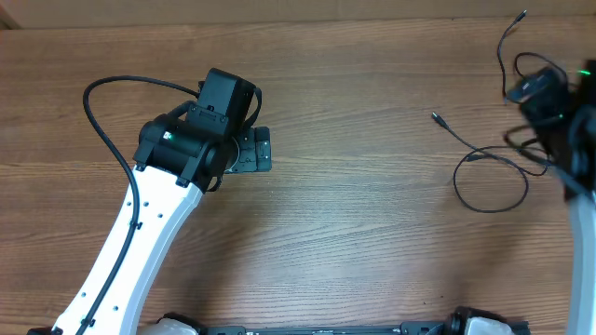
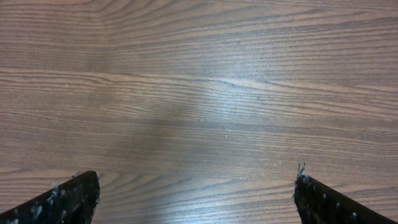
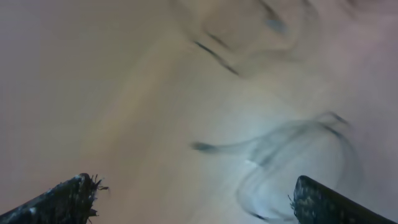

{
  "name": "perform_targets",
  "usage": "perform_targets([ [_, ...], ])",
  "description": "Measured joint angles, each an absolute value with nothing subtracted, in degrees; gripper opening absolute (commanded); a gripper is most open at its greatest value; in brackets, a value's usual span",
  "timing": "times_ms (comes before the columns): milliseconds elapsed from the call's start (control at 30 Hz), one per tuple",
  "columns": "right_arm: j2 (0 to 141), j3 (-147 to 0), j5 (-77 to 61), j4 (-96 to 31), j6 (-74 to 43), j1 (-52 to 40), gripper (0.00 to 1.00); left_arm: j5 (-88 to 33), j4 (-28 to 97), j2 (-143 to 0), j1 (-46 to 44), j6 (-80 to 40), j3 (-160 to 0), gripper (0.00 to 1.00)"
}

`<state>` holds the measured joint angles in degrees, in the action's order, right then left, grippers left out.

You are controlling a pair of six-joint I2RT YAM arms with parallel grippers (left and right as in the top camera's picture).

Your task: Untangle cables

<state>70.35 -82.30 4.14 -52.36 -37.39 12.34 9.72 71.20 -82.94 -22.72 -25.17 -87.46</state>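
Wood-grain tabletop point(image 1: 372, 242) carries thin black cables point(image 1: 477, 154) at right; both arms' jaws gape wide, empty.

Left gripper point(image 2: 198, 200) looks straight down at the table point(image 2: 205, 93), w/ jaws spread wide. Only the two black fingertips point(image 2: 69, 198) show, one in each bottom corner of the view, both scuffed w/ whitish fuzz on the edges. Btwn them, brown wood grain running left-right, w/ a pale sheen near the middle.
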Motion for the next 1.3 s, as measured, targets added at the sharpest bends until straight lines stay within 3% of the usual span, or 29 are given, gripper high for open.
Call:
perform_targets([
  [200, 55.24, -82.72, -3.66, -29.02, -37.52, 12.32, 1.00, 9.69, 71.22, -82.94, -22.72, -25.17, -87.44, 1.00],
  [367, 50.41, -83.74, -5.72, -20.40, -37.43, 12.32, 1.00, 9.72, 71.22, -82.94, -22.72, -25.17, -87.44, 1.00],
  [800, 51.48, -78.85, -7.33, -25.30, -18.15, 6.17, 1.00, 9.72, 71.22, -82.94, -22.72, -25.17, -87.44, 1.00],
  [1300, 28.16, -62.94, -8.60, -24.67, -15.57, 5.26, 1.00, 9.72, 71.22, -82.94, -22.72, -25.17, -87.44, 1.00],
])
